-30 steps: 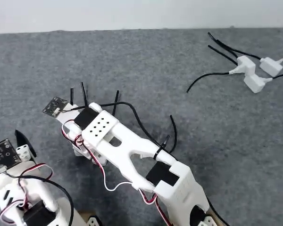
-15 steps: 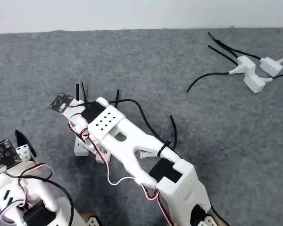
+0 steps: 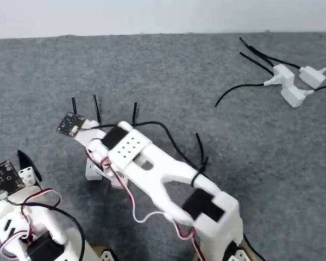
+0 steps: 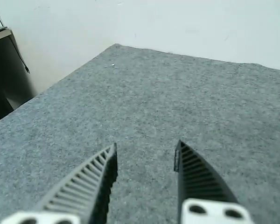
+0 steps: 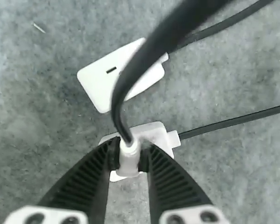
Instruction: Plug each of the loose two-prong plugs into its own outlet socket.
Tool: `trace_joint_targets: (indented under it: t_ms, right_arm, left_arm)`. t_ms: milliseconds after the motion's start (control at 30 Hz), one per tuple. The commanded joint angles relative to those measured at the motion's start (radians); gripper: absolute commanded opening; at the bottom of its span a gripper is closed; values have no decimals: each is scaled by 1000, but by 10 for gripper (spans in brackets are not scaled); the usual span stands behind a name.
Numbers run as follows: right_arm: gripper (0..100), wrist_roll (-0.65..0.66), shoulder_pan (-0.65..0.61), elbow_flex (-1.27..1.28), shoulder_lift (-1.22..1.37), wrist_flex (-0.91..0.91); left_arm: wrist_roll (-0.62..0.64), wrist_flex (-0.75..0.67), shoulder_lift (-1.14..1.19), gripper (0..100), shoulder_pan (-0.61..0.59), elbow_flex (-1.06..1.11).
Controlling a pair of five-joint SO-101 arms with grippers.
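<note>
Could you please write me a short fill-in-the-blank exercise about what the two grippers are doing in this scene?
1. The right gripper is shut on a white ___ with a black cord.
2. The left gripper is ___ and holds nothing.
3. The table is covered in ___ carpet.
Missing words: plug; open; grey.

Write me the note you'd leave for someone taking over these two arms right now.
Left gripper: open, empty, above bare mat.
Right gripper: shut on a white plug, held right at the near socket. I cannot tell whether the prongs are in.
The second socket lies beside it with nothing plugged in.
Three white corded pieces lie far right, away from both arms.
Left to do: seat this plug, then the others.
</note>
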Motion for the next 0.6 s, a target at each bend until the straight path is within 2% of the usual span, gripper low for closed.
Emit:
trace_joint_targets:
  t_ms: [0, 200, 400, 567]
  right_arm:
    - [7, 15, 28, 163, -127, -88]
    - [7, 11, 30, 284, -228, -140]
    - [7, 17, 120, 364, -268, -130]
    - [7, 17, 127, 454, -344, -148]
  left_arm:
    - [-9, -34, -14, 195, -2, -5]
    - [-9, -34, -14, 195, -2, -5]
    - [-9, -38, -14, 195, -2, 10]
    - [-9, -46, -14, 195, -2, 10]
